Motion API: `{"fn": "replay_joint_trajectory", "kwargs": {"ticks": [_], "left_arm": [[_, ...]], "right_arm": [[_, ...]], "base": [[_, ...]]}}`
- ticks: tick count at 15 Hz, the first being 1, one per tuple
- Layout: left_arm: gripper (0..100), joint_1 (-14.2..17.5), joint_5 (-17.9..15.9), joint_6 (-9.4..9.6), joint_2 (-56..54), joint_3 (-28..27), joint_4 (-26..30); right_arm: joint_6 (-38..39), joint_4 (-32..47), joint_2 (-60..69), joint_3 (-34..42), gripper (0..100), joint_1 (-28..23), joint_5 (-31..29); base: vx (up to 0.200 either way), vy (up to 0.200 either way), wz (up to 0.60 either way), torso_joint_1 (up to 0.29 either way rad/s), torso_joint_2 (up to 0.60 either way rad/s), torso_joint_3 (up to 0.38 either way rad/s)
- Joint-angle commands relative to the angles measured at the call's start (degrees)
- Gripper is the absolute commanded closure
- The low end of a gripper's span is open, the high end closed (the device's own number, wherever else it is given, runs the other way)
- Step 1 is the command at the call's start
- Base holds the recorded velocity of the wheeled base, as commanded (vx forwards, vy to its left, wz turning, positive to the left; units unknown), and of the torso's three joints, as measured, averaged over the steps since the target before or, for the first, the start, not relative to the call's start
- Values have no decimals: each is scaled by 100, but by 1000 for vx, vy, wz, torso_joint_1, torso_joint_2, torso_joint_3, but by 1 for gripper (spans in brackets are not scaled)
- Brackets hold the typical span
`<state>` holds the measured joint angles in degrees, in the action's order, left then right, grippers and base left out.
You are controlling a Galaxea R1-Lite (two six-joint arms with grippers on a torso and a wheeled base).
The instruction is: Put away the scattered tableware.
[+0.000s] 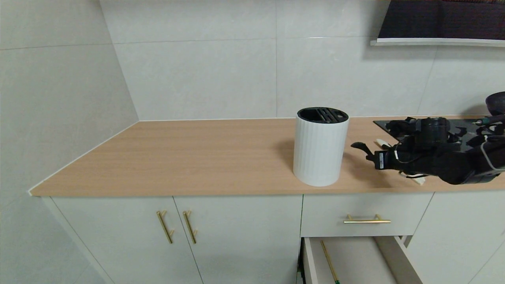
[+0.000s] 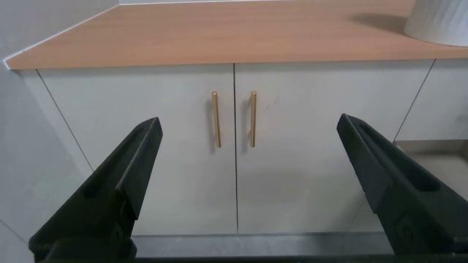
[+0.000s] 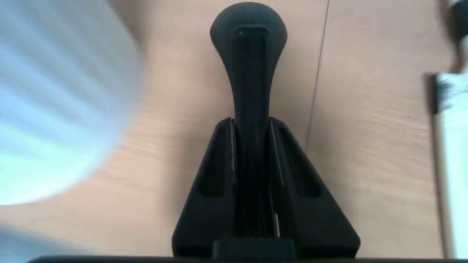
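Observation:
A white ribbed cylindrical holder [image 1: 320, 152] with a black slotted top stands on the wooden counter [image 1: 197, 154]. Just right of it, above the counter, my right gripper [image 1: 376, 157] is shut on a black utensil [image 1: 360, 146] whose rounded end points toward the holder. In the right wrist view the black utensil [image 3: 248, 80] sits clamped between the fingers [image 3: 292, 168], with the holder [image 3: 58, 102] close beside it. A white-handled utensil [image 1: 419, 180] lies on the counter under the right arm. My left gripper [image 2: 248, 197] is open, low in front of the cabinet doors [image 2: 234, 146].
A black cooktop [image 1: 388, 125] lies at the counter's right end, under a range hood [image 1: 438, 23]. Below the counter, a drawer [image 1: 355, 260] stands pulled out with a thin chopstick [image 1: 329, 262] inside. Tiled walls close the back and left.

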<state>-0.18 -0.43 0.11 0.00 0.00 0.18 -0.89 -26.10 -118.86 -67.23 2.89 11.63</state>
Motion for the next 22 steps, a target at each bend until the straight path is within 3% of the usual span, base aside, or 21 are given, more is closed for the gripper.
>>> {"fn": "replay_joint_trajectory", "kwargs": {"ticks": [1, 3, 8, 13, 22], "left_arm": [[0, 1, -1, -2, 0, 0, -1], [0, 1, -1, -2, 0, 0, -1], [0, 1, -1, -2, 0, 0, -1], [0, 1, -1, 7, 0, 0, -1], [0, 1, -1, -2, 0, 0, -1]], "right_arm": [[177, 44, 1146, 782, 100, 265, -266], [177, 44, 1770, 1582, 100, 432, -759], [142, 0, 2886, 2865, 100, 414, -820], [-412, 35, 3536, 3603, 100, 423, -767], [-1080, 26, 3501, 4016, 100, 467, -618]], "base": [[0, 0, 0, 0, 0, 0], [0, 0, 0, 0, 0, 0], [0, 0, 0, 0, 0, 0], [0, 0, 0, 0, 0, 0], [0, 0, 0, -16, 36, 24]]}}
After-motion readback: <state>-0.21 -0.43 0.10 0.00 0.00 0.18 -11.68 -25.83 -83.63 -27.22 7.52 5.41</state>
